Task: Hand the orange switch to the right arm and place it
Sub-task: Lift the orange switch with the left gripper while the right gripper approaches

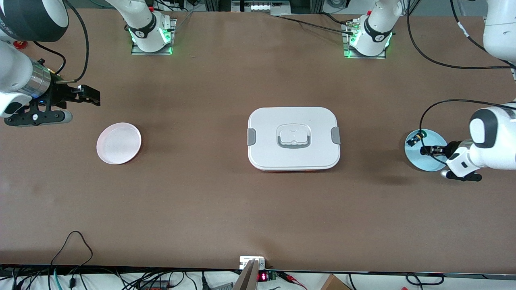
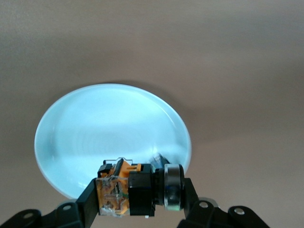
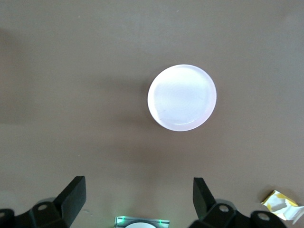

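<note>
Left hand point(image 2: 137, 199) over the blue plate point(image 1: 413, 155), fingers clamped on the orange switch point(image 2: 135, 190). Right hand point(image 3: 137, 194) waits, fingers spread wide, above bare tabletop point(image 1: 201, 193) near the pink plate point(image 1: 118, 143).

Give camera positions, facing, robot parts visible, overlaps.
Front view: high, facing both arm bases; left gripper over the pale blue round plate.
Left wrist view: looks down on that plate; fingers clamp the orange switch.
Right wrist view: open right gripper above the pink round plate, also in front view.
</note>
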Controlling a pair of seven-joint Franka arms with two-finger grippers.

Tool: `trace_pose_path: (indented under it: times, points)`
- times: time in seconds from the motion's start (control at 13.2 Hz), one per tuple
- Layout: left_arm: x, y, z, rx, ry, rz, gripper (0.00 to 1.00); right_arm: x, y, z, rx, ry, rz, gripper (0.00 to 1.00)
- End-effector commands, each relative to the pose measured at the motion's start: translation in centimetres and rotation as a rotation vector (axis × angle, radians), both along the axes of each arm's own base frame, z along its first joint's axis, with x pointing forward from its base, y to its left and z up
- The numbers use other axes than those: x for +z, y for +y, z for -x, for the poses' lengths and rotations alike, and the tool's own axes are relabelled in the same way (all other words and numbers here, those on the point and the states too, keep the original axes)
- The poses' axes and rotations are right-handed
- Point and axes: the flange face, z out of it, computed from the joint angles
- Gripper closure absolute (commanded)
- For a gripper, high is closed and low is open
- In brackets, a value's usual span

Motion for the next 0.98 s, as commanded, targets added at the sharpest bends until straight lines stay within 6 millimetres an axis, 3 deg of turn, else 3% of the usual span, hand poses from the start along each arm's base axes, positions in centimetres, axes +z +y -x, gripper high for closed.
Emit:
trace_pose_path:
  times: [0.0,0.15,0.3,0.53,0.91]
  points:
    - [3.4,-3.3,-0.9,-0.071,0.044,0.089,0.78,0.6,0.3,0.3,-0.010,0.021,-0.085,0.00]
    - [6.5,-5.5,-1.7,-0.082,0.032,0.236,0.75,0.6,1.2,0.5,-0.014,0.035,-0.094,0.00]
    - [8.8,-9.3,-2.7,-0.110,-0.026,0.379,0.75,0.3,1.6,0.6,0.004,0.048,-0.113,0.00]
    - [10.7,-14.9,-2.9,-0.283,-0.112,0.664,0.78,-0.8,5.4,0.7,0.018,0.091,-0.232,0.00]
    - [13.0,-24.0,-1.5,-0.441,-0.124,0.961,0.84,-2.0,8.8,0.2,-0.020,0.153,-0.485,0.00]
